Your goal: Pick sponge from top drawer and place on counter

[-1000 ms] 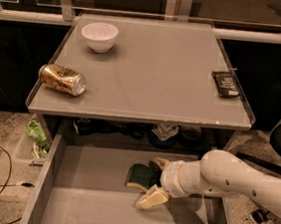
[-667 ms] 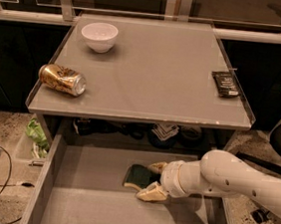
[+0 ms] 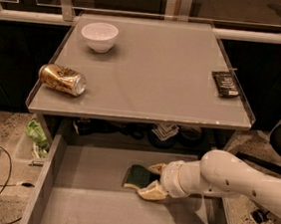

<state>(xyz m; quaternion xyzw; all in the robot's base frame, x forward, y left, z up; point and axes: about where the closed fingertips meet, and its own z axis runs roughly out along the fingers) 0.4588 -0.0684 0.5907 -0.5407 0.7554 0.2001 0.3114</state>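
Observation:
The sponge [image 3: 135, 176], dark green on top with a pale edge, lies on the flat grey bottom of the open top drawer [image 3: 90, 209], right of its middle. My gripper [image 3: 152, 180] reaches into the drawer from the right on a white arm. Its two tan fingers [image 3: 150, 192] sit on either side of the sponge's right end and press against it. The sponge rests on the drawer floor. The counter [image 3: 155, 70] is the grey tabletop above the drawer.
On the counter stand a white bowl [image 3: 99, 35] at the back left, a gold can [image 3: 62, 79] lying on its side at the left edge, and a black flat packet [image 3: 225, 83] at the right edge. Clutter shows under the table behind the drawer.
The two fingers have drawn closer together around the sponge's right end. The sponge and the arm have hardly moved.

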